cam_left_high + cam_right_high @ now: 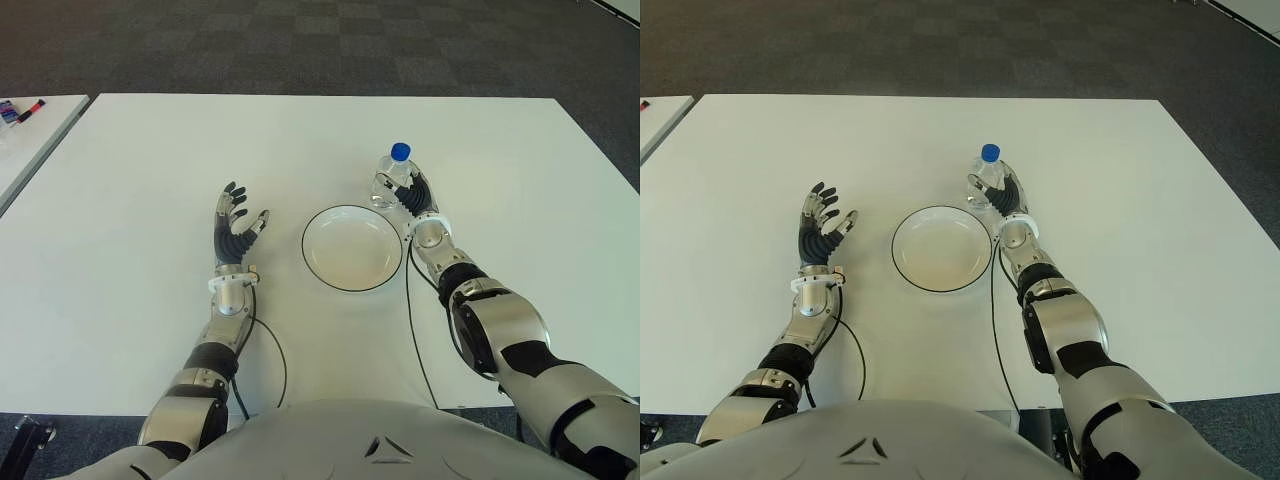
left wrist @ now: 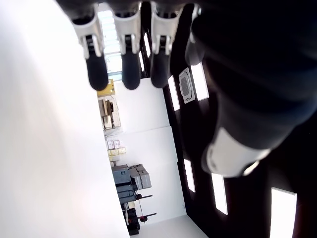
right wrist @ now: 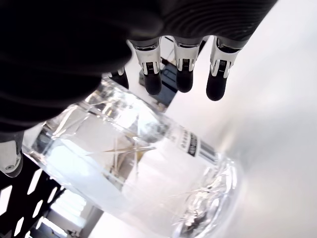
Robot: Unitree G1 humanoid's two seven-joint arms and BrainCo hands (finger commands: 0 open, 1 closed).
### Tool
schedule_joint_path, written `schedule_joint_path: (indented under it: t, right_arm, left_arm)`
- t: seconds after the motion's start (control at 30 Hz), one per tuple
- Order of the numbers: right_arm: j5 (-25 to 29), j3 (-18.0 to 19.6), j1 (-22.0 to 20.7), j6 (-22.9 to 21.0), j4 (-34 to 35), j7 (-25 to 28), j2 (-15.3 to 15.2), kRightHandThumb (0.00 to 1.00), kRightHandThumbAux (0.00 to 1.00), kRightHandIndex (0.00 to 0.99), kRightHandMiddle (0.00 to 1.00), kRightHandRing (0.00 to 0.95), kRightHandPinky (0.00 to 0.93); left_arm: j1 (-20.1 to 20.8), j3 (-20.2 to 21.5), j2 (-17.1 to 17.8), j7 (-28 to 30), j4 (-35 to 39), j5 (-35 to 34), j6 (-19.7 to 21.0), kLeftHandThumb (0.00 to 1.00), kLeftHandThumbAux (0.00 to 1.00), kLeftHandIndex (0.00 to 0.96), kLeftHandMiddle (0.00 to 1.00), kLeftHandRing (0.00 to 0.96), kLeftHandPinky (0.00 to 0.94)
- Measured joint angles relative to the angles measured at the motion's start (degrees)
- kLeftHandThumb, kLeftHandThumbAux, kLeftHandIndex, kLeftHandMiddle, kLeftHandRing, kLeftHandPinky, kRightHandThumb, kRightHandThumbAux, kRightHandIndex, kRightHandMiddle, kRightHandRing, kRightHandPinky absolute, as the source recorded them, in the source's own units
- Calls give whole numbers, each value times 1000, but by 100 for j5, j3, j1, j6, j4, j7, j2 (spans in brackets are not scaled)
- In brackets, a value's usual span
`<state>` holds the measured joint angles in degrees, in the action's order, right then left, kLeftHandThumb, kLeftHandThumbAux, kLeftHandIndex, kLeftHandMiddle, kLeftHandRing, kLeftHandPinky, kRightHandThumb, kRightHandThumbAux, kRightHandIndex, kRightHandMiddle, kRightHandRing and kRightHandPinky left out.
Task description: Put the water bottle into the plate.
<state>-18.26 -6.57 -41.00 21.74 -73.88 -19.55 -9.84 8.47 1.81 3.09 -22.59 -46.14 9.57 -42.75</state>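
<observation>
My right hand (image 1: 418, 203) is up against the water bottle (image 1: 393, 177), a clear plastic one with a blue cap (image 1: 400, 151), standing upright on the white desk (image 1: 150, 170). In my right wrist view my fingers (image 3: 184, 74) reach past the bottle's side, straight rather than wrapped around it, with my palm close to it; I cannot tell whether I have any real hold on it. The bottle sits just beyond the far right edge of the white plate (image 1: 352, 247), outside its dark rim and near it. My left hand (image 1: 233, 232) shows to the left of the plate, palm facing sideways, fingers (image 2: 130, 54) spread and relaxed, holding nothing.
</observation>
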Motion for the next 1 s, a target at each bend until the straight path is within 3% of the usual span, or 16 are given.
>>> schedule_joint_path:
  t: [1.0]
  right_arm:
    - [23,-27,-108,114,-23,298,101,565,346,0,0,0,131]
  left_arm:
    - [-4,-38,0,182,1,7,-77,270,785,107,203,221,266]
